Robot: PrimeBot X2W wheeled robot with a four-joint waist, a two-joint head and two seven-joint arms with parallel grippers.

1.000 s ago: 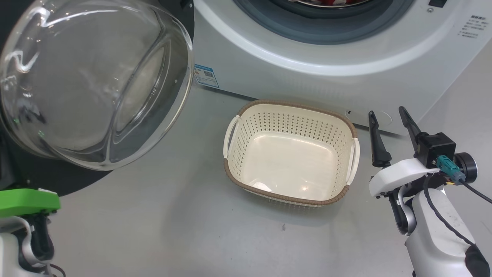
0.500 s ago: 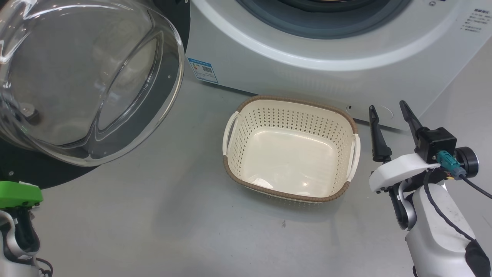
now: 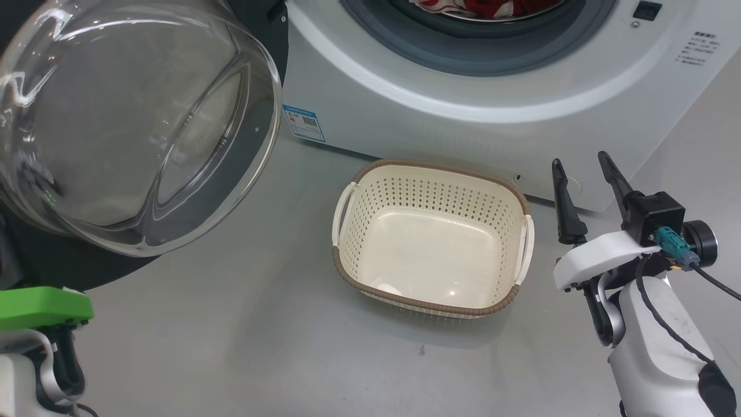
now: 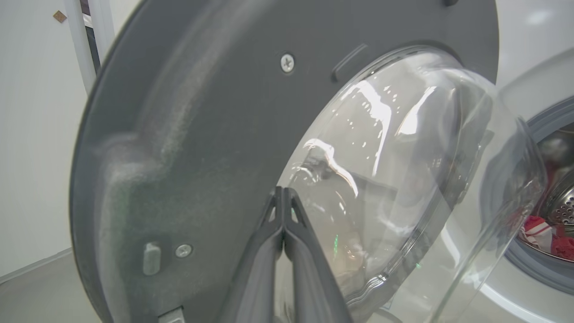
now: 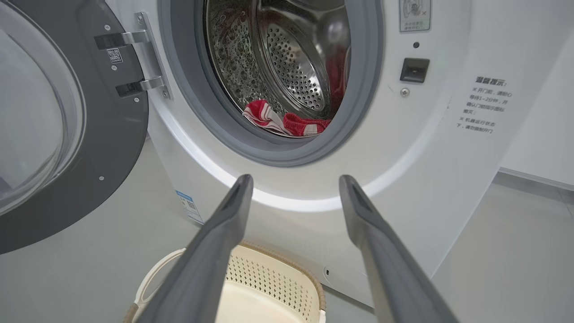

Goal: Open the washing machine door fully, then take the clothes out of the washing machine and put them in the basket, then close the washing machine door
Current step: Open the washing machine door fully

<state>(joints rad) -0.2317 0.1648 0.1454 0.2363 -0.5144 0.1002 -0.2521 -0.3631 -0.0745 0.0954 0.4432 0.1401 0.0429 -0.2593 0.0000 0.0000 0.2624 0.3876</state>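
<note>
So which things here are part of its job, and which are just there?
Job: big white front-loading washing machine; its round black glass-bowled door; red fabric clothes inside it; cream perforated plastic basket.
Just there: small blue label; grey floor.

Smooth grey floor, plain white wall behind, soft even indoor light

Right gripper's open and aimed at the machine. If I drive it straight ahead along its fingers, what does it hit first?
Most likely the washing machine, on its white front just under the grey drum seal, not the clothes; the right gripper points slightly low. Depth is unclear.
</note>
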